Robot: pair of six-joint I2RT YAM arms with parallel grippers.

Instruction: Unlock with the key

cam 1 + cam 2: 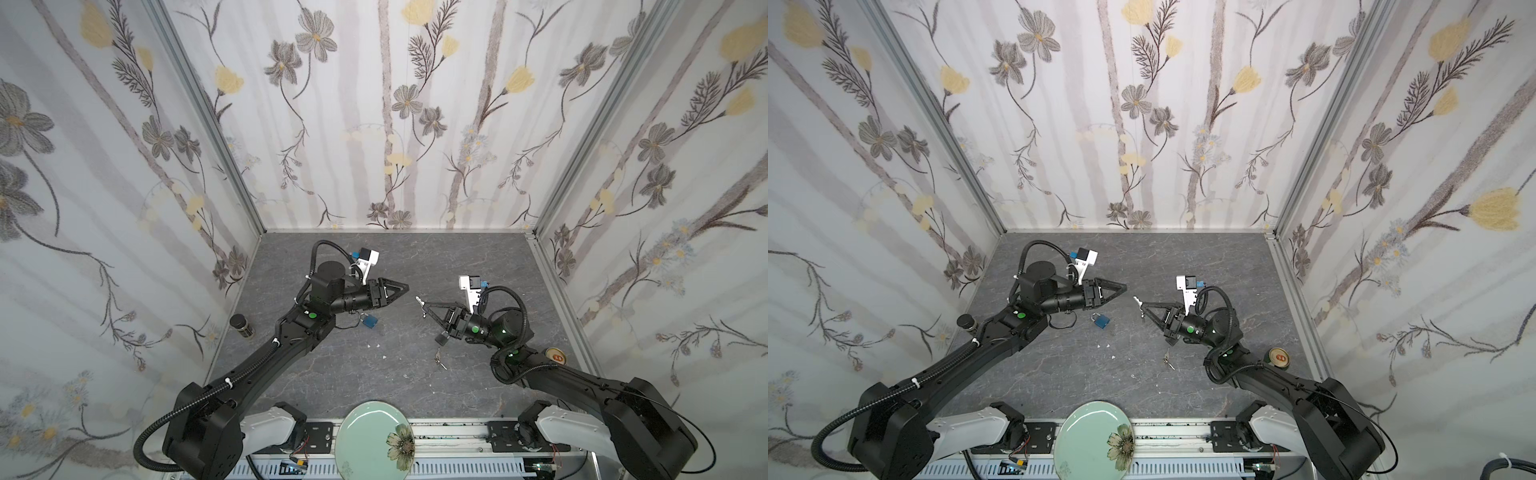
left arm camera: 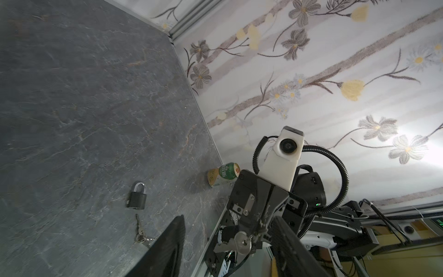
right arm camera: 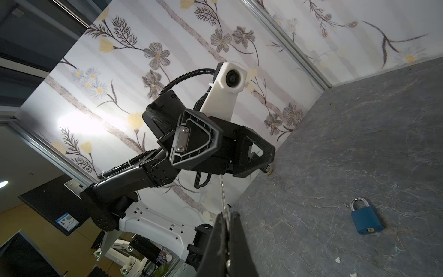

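Note:
My right gripper (image 1: pixel 424 305) (image 3: pixel 226 215) is shut on a silver key (image 1: pixel 419 299) (image 3: pixel 223 191), held above the table with the blade sticking out past the tips. The left wrist view shows the key's round head (image 2: pixel 242 243). My left gripper (image 1: pixel 406 286) (image 2: pixel 227 217) hovers just left of the key, open and empty. A blue padlock (image 1: pixel 370 321) (image 3: pixel 365 219) lies flat on the table below the left gripper. A black padlock (image 2: pixel 137 197) (image 1: pixel 441 338) lies under the right gripper, its shackle closed.
A loose bunch of keys (image 1: pixel 439 361) (image 2: pixel 141 236) lies near the black padlock. A green can (image 1: pixel 555 356) stands by the right wall and a dark jar (image 1: pixel 242 325) stands by the left wall. A pale green plate (image 1: pixel 357 440) sits at the front edge.

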